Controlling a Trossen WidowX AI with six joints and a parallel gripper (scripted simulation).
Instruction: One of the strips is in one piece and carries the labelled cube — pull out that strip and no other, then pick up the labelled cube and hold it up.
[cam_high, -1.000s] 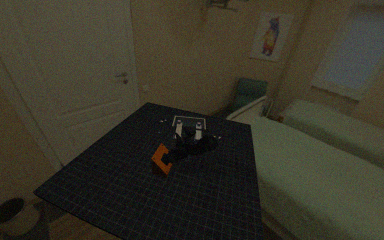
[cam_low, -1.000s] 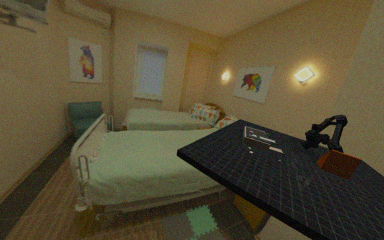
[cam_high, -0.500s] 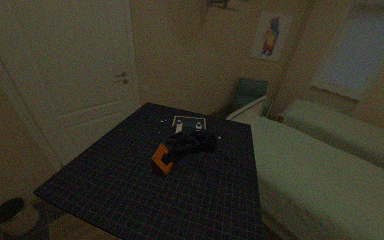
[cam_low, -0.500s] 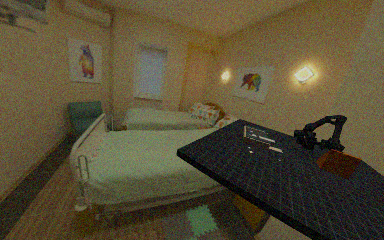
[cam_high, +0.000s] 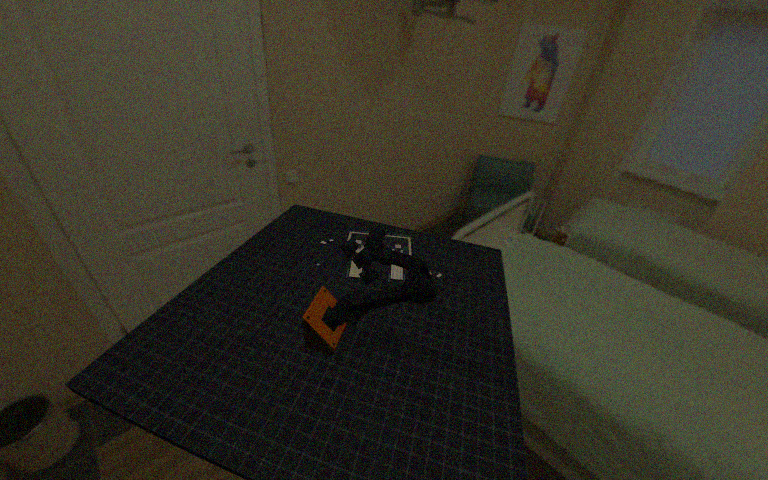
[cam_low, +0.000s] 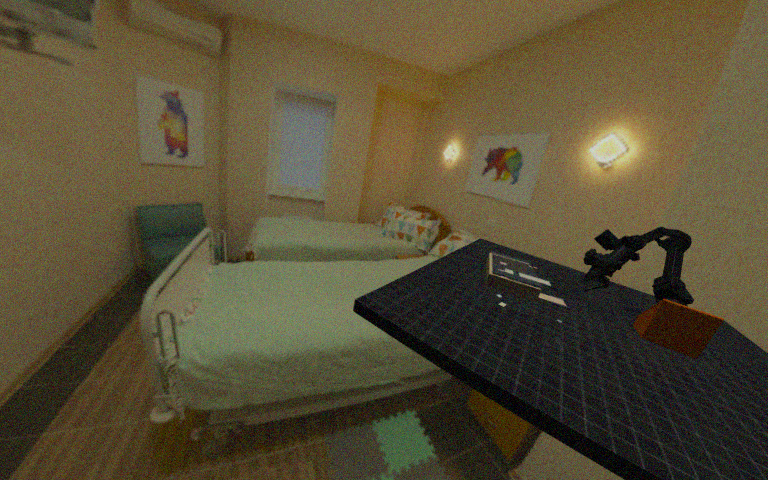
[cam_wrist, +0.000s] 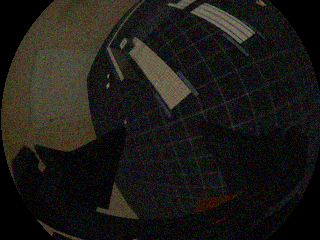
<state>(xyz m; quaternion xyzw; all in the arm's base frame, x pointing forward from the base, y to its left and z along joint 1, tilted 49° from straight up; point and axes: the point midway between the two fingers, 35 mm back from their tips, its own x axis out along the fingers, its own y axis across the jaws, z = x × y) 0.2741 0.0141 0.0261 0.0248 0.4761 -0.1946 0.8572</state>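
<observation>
1. The end effector (cam_high: 356, 257) (cam_low: 595, 285) (cam_wrist: 163, 127) is hanging wide open, holding nothing.
2. Pulling well means lining up square with the whole strip's near end, gripping low and drawing straight back.
3. The wrist view is showing a checked strip (cam_high: 355, 268) (cam_low: 552, 298) (cam_wrist: 162, 75) and a lined strip (cam_high: 397, 272) (cam_low: 534, 278) (cam_wrist: 225, 22); the exterior view is losing those patterns but showing the arm's height above the bench (cam_high: 419, 362) (cam_low: 566, 362) (cam_wrist: 220, 100).
4. A pinkish-faced cube (cam_high: 359, 243) (cam_wrist: 123, 43) is sitting beyond the checked strip, perhaps the labelled one.
</observation>
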